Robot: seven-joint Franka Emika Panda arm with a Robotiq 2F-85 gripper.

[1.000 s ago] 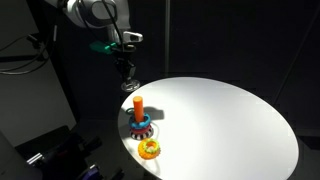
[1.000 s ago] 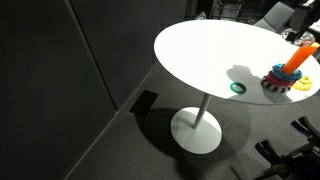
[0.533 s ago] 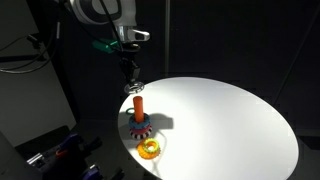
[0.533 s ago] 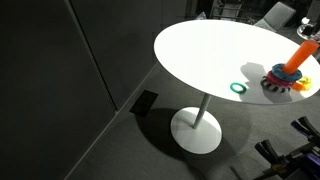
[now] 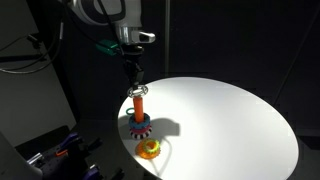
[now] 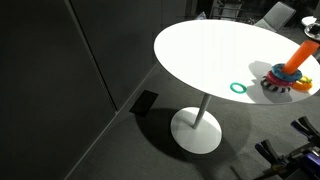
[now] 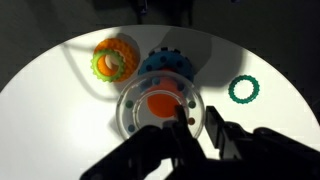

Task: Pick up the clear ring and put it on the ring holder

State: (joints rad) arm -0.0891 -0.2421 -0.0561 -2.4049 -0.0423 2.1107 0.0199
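Over a round white table (image 5: 230,120) on a single pedestal (image 6: 197,130), in a dim room of dark wall panels (image 6: 60,70) and grey floor (image 6: 100,150), the gripper (image 5: 134,88) hangs straight down, its fingers (image 7: 215,127) pinching the rim of the clear ring (image 7: 130,110). From the wrist view the ring lies centred over the orange peg of the ring holder (image 5: 139,112), though whether it already circles the tip cannot be told. A yellow-orange ring (image 5: 150,149) lies just beside the holder's base and a green ring (image 6: 238,88) lies apart on the brightly lit tabletop.
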